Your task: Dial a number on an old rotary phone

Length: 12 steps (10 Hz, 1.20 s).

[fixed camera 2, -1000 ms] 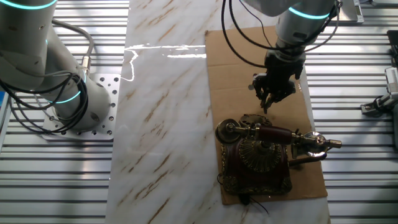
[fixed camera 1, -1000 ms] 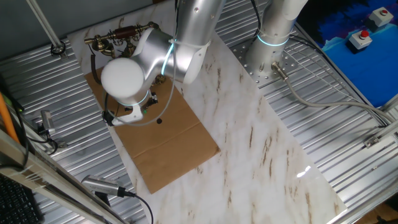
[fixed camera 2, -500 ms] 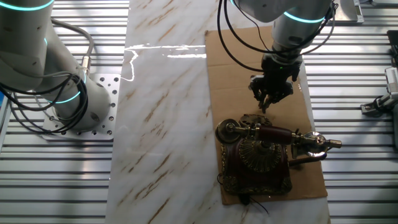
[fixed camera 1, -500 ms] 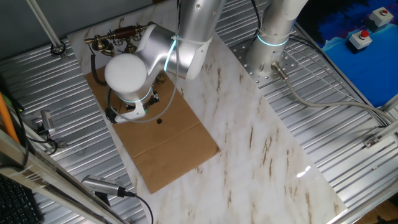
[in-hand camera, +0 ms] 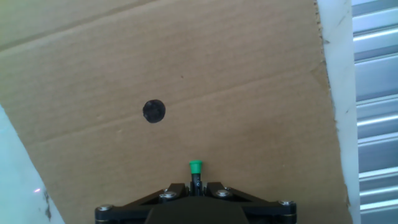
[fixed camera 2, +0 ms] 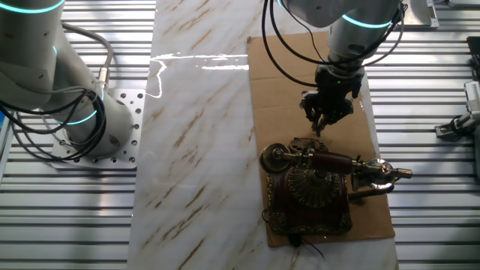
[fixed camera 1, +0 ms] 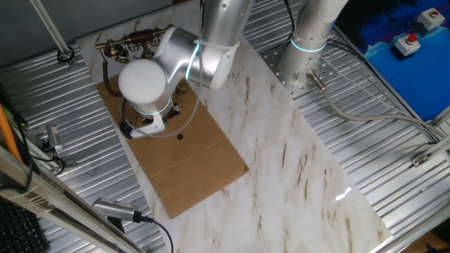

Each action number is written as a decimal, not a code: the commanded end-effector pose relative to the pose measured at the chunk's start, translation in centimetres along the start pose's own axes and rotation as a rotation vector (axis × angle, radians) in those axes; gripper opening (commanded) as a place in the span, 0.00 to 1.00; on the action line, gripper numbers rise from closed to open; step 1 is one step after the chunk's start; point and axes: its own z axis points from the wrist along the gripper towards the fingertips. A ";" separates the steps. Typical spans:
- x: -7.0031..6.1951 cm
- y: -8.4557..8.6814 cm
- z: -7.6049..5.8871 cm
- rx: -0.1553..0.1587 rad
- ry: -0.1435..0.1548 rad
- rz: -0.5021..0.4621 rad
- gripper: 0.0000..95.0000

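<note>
Claw [fixed camera 2: 321, 126] above the cardboard, just short of the old rotary phone [fixed camera 2: 315, 187].

In the hand view the claw [in-hand camera: 195, 185] is nearly closed and holds nothing, above a brown cardboard sheet [in-hand camera: 236, 81] bearing a small black dot [in-hand camera: 153, 111]. In the other fixed view the phone stands on the near end of the cardboard sheet [fixed camera 2: 277, 82], on the marble worktop [fixed camera 2: 195, 135], with its handset [fixed camera 2: 330, 160] lying across the top above the round dial [fixed camera 2: 315, 184]. The claw hangs just beyond the phone's far edge, not touching it.
</note>
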 end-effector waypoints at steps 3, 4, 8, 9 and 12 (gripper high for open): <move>0.0 0.0 0.0 0.000 -0.001 -0.005 0.00; 0.0 0.0 0.0 0.000 -0.002 -0.005 0.00; 0.0 0.0 0.0 0.001 -0.001 -0.008 0.20; 0.0 0.1 0.0 0.002 -0.001 -0.008 0.20; 0.1 0.3 0.2 0.011 -0.002 0.007 0.00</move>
